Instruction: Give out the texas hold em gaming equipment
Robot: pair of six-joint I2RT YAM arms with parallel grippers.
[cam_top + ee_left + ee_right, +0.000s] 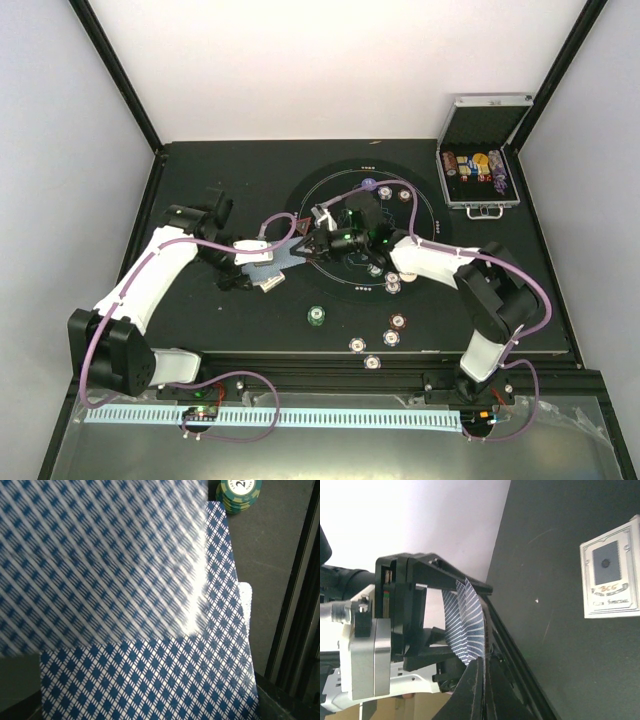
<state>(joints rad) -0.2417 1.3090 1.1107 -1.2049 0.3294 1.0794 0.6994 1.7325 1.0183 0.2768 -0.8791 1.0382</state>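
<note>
Right now both end effectors meet near the ctr of the black worktop (220, 180), at the printed ring's left edge. The L end effector (283, 258) is clenched on a fan of blue-diamond-backed cards (125, 605). In the L wrist cam they fill nearly the whole view, the nearest one blurred, w/ a white edge of another card peeking out on the right. The R wrist cam sees the same fan side-on, bowed and standing btwn the L fingers (445, 572). The R end effector (483, 672) has its tips pressed together right at the fan's lower corner, nipping the cards' edge; can't tell how many it has. So the cards are up off the worktop, held from both sides, at the ring's left edge.

A green chip stack (239, 492) sits on the worktop just past the cards' far corner in the L wrist view. Overhead, more chips (391, 338) lie loose near the front edge, right of ctr. A few more lie beside the R arm (430, 258), and approx. three at the ring's far side. Most are too small to call colours.

A white slab (611, 572) w/ a dark window and print lies flat on the worktop, well apart from the R end effector. The silver case (487, 115) stands open at the far right corner, chip rolls (475, 163) inside.
</note>
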